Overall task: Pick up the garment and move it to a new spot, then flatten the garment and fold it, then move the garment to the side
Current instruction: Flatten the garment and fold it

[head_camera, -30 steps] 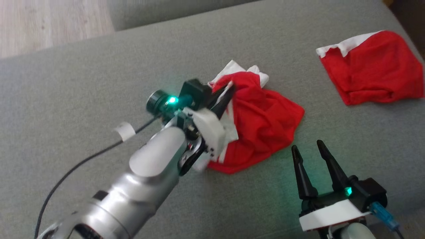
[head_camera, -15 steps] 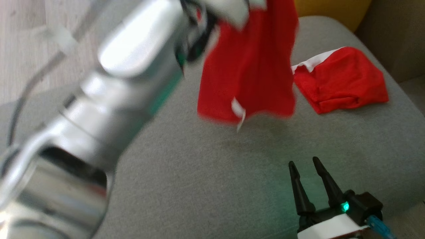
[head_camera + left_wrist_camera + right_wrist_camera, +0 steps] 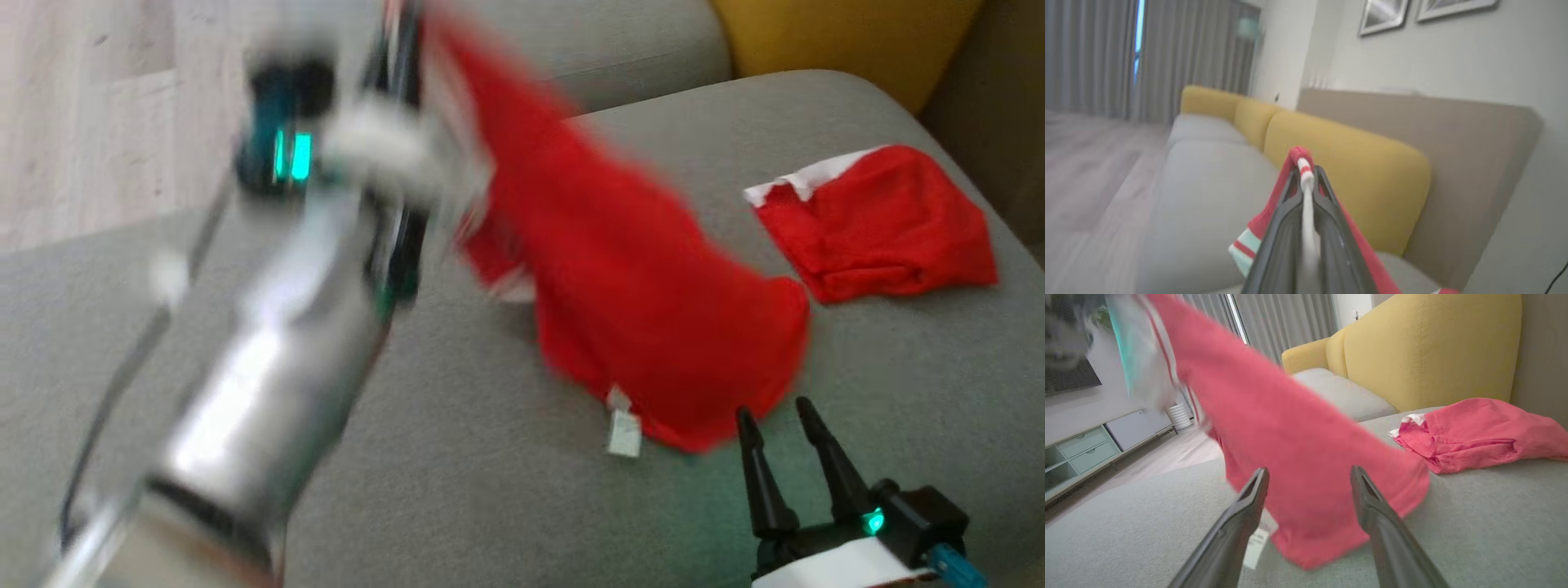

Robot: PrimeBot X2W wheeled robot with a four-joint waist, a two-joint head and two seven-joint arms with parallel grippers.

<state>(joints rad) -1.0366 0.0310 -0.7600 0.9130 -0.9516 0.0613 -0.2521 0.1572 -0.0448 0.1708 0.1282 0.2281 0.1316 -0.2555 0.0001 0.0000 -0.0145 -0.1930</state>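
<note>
We see the garment [image 3: 637, 294], crumpled on the sofa seat [image 3: 490, 506] a second ago, now hanging over it from the left gripper [image 3: 1305, 175], which is clamped on its band. The right gripper [image 3: 780, 420] stands with its fingers apart. The garment's white tag [image 3: 624, 433] is too blurred to read.

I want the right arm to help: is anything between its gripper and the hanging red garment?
Nothing visible. The lower edge of the garment hangs just ahead of the right gripper, jaws open, over bare grey cushion. The other red garment lies off to the right, clear of that path.
</note>
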